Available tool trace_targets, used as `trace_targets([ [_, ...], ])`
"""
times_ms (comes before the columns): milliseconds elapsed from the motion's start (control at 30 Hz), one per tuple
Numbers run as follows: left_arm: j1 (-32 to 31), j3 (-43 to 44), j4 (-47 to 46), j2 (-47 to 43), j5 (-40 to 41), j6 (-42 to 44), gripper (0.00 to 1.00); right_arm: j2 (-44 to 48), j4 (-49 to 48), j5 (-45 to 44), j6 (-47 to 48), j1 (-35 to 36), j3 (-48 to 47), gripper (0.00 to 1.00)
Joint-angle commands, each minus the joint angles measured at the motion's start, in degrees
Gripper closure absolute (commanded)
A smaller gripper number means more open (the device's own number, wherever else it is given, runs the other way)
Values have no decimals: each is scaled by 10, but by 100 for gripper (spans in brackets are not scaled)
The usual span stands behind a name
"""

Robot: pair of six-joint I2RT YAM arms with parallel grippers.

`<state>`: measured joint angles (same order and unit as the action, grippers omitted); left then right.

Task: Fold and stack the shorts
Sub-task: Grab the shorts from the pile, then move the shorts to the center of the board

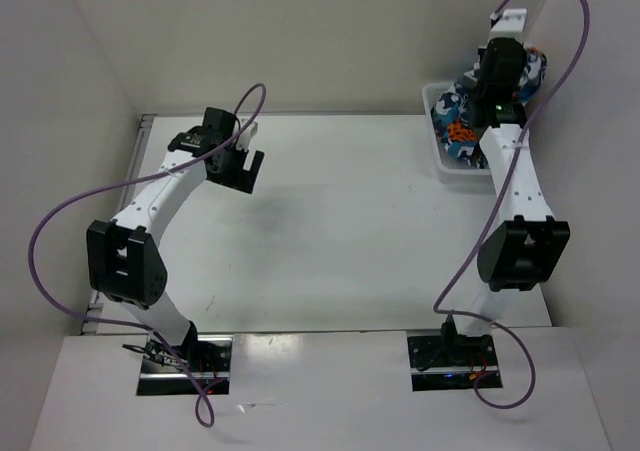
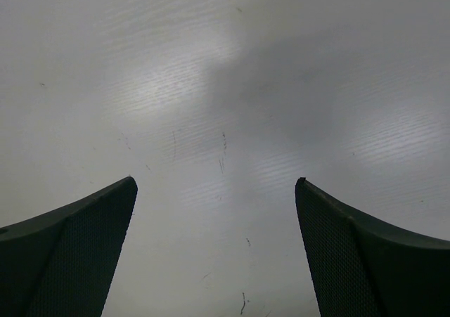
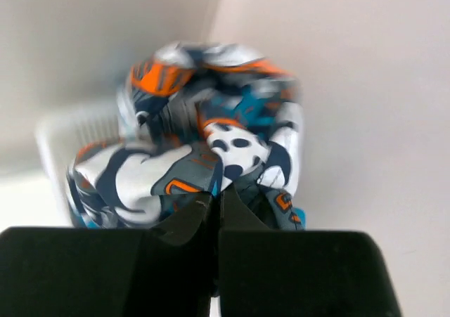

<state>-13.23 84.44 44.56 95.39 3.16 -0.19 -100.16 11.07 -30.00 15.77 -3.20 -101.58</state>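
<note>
Over the basket [image 1: 462, 178], I note right hand [image 3: 216, 208] clenched on the shorts [image 3: 211, 141]; left hand [image 2: 216, 247] released above surface [image 2: 211, 85].

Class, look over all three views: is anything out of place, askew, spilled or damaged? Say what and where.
Nothing is spilled or broken. The shorts are a crumpled bundle over the white basket at the far right, pinched by the shut right gripper. Only faint scratches mark the table.

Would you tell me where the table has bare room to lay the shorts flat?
The bare tabletop between the left gripper and the basket is free. The far right corner is crowded: basket, shorts, right gripper shut on them.
</note>
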Motion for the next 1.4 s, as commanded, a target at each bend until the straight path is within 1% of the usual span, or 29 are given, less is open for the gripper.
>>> trace_targets([
  [0, -1, 48, -19, -44, 5, 2, 0, 82, -149, -23, 98, 70, -45, 100],
  [33, -1, 54, -19, -52, 5, 2, 0, 82, -149, -23, 115, 113, -55, 100],
  [100, -1, 67, -25, -57, 11, 2, 0, 88, -135, -16, 152, 164, -76, 100],
  [133, -1, 67, -25, -71, 11, 2, 0, 88, -108, -2, 160, 216, -92, 98],
  [167, -1, 74, -25, -76, 11, 2, 0, 81, -78, 26, 160, 246, -98, 95],
  [200, -1, 74, -31, -82, 23, 2, 0, 76, -27, 38, 165, 273, -98, 93],
  [233, 4, 74, -37, -95, 23, 2, 0, 71, -9, 47, 176, 330, -81, 91],
  [300, 28, 74, -54, -114, 29, 2, 0, 57, 10, 47, 195, 384, -47, 83],
  [333, 38, 60, -61, -135, 29, 2, 0, 43, 28, 56, 196, 406, -22, 75],
  [367, 47, 52, -68, -146, 29, 2, 0, 35, 48, 70, 201, 441, -10, 42],
  [400, 66, 43, -79, -157, 37, 2, 0, 27, 61, 85, 201, 456, 2, 22],
  [433, 75, 33, -84, -176, 47, 2, 0, 21, 84, 91, 194, 468, 29, 12],
  [467, 82, 3, -90, -187, 58, 2, 0, 16, 98, 101, 188, 485, 39, 1],
  [500, 94, -15, -98, -196, 82, 2, 0, 15, 113, 136, 182, 486, 46, 1],
  [567, 99, -57, -106, -223, 101, 2, 0, 10, 162, 176, 146, 492, 46, 1],
  [600, 106, -96, -106, -237, 101, 2, 0, 10, 177, 207, 139, 492, 46, 1],
  [667, 106, -128, -106, -244, 96, 2, 0, 27, 194, 224, 132, 492, 40, 1],
  [733, 106, -154, -106, -239, 64, 2, 0, 32, 199, 219, 131, 492, 57, 1],
  [767, 106, -154, -106, -233, 52, 2, 0, 42, 200, 214, 142, 492, 68, 1],
  [867, 106, -155, -101, -202, -3, 2, 0, 69, 206, 195, 180, 492, 154, 1],
  [900, 106, -155, -95, -182, -13, 2, 0, 84, 206, 195, 189, 492, 214, 1],
  [933, 106, -147, -95, -174, -20, 2, 0, 93, 206, 181, 198, 492, 246, 1],
  [967, 106, -147, -89, -156, -32, 2, 0, 101, 206, 175, 213, 492, 278, 3],
  [1000, 106, -138, -89, -149, -39, 2, 0, 122, 198, 169, 213, 492, 338, 3],
  [1100, 106, -131, -89, -129, -56, 2, 0, 167, 198, 169, 212, 481, 424, 3],
  [1133, 106, -126, -94, -129, -61, 2, 0, 176, 198, 174, 211, 481, 440, 1],
  [1200, 101, -125, -94, -109, -78, 2, 0, 189, 210, 196, 206, 481, 473, 1],
  [1267, 101, -118, -94, -101, -86, 2, 0, 189, 210, 215, 206, 481, 487, 1],
  [1367, 101, -111, -94, -96, -93, 2, 0, 176, 187, 207, 206, 481, 518, 1],
])
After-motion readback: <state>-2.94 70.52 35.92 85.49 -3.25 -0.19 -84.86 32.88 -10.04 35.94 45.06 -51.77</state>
